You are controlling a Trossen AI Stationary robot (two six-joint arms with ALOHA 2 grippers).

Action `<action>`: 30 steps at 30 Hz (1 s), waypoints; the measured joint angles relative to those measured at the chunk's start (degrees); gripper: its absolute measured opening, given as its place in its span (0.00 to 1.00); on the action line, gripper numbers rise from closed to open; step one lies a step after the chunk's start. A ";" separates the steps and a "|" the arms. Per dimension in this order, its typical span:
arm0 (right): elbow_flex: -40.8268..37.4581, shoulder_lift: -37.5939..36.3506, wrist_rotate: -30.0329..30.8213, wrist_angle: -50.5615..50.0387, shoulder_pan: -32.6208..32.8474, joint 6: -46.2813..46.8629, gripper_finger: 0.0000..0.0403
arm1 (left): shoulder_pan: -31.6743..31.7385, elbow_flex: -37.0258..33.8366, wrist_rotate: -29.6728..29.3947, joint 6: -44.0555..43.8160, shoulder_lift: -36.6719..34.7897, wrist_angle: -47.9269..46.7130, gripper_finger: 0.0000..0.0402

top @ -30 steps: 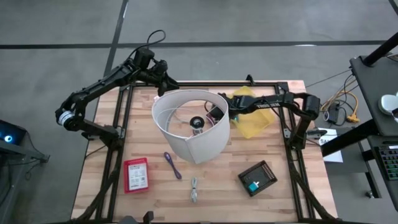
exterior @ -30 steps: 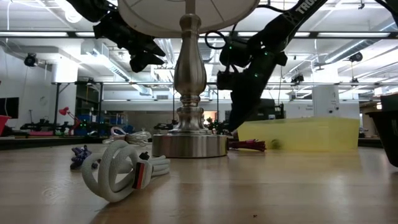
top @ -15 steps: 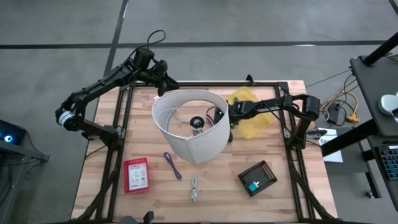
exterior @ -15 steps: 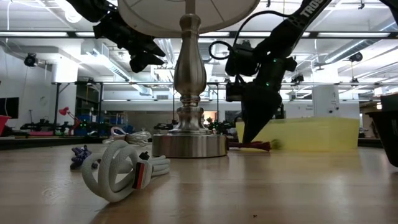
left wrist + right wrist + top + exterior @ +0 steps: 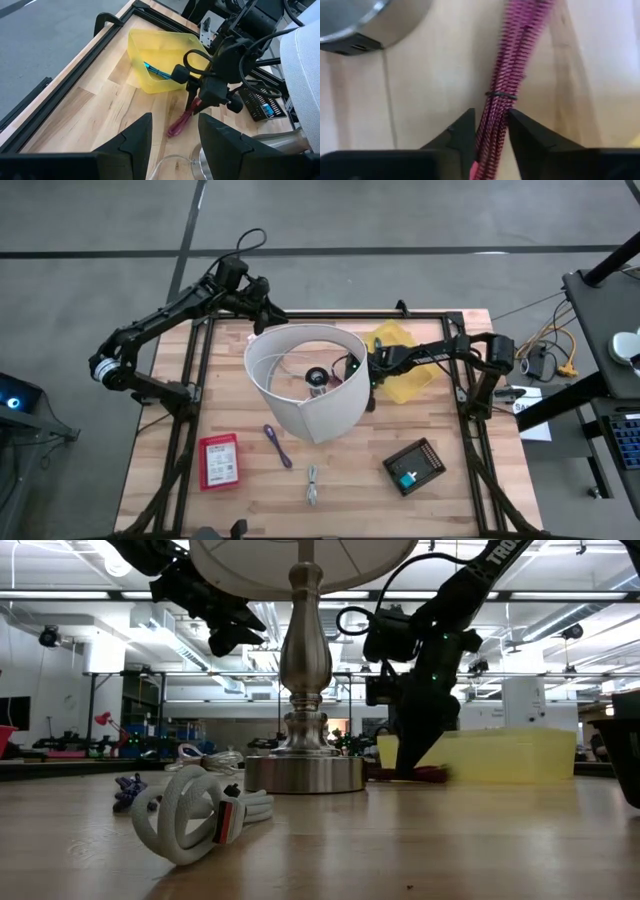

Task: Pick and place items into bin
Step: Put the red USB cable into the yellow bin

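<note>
A: Count, high view: one yellow bin [image 5: 402, 370] at upper right of centre; one white lamp shade [image 5: 305, 383] at centre; one red box [image 5: 219, 460] lower left; one purple pen-like tool [image 5: 277, 446]; one grey cable bundle [image 5: 312, 484] bottom centre; one dark box [image 5: 413, 466] lower right.

B: Inside the bin?

A: Left wrist view shows one teal stick [image 5: 156, 72] lying in it.

B: Item being worked?

A: One pink coiled bundle [image 5: 507, 87] on the wood, between the lamp base [image 5: 365, 22] and the bin. Its long axis runs diagonally, one end toward the bin.

B: Right gripper [image 5: 489, 131]?

A: Fingers closing around the bundle's end, at table level.

B: Left gripper [image 5: 172, 137]?

A: Fingers apart, empty, raised at upper left of centre in the high view.
</note>
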 joint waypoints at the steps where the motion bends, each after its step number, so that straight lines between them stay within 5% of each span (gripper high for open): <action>1: 0.00 0.00 0.66 -0.29 -0.04 0.02 0.20 | 0.00 0.01 0.01 0.00 0.00 0.00 0.36; 6: 0.00 0.00 0.67 -0.71 -0.17 0.18 0.05 | 0.00 0.11 0.01 0.01 0.00 0.03 0.36; 15: 2.58 -2.28 -4.58 -0.73 -0.19 5.40 0.04 | 0.01 0.11 0.01 0.39 0.00 0.02 0.36; 30: 2.82 -15.76 9.99 -11.13 -4.22 9.09 0.03 | 0.07 0.04 0.01 0.44 0.00 -0.02 0.36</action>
